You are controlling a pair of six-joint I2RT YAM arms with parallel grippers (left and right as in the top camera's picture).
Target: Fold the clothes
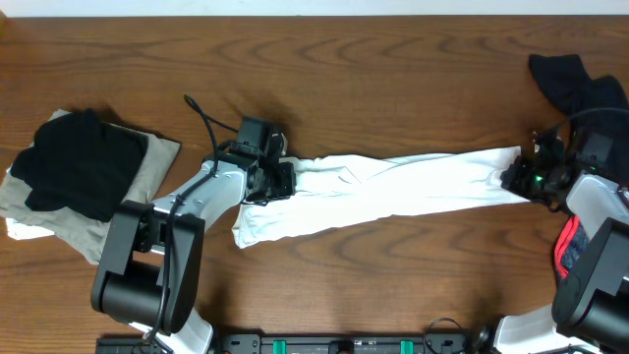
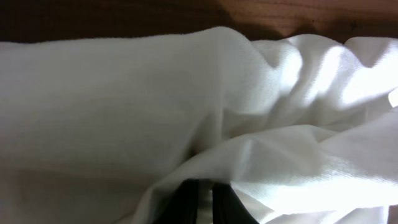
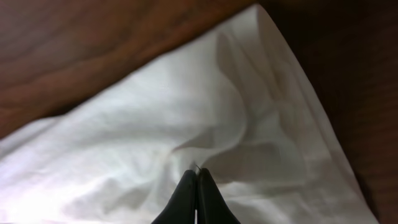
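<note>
A white T-shirt [image 1: 393,189] lies as a long narrow strip across the middle of the table, pulled out between my two grippers. My left gripper [image 1: 280,179] is at its left end, and in the left wrist view its fingers [image 2: 206,188] are shut on a fold of the white cloth [image 2: 124,112]. My right gripper [image 1: 518,180] is at the strip's right end. In the right wrist view its fingertips [image 3: 197,175] are pinched together on the white cloth [image 3: 186,118]. No logo or lettering shows.
A folded pile at the far left has a black garment [image 1: 74,157] on top of beige and white ones [image 1: 39,221]. A dark garment [image 1: 570,81] lies at the back right corner. Something red [image 1: 565,246] shows beside the right arm.
</note>
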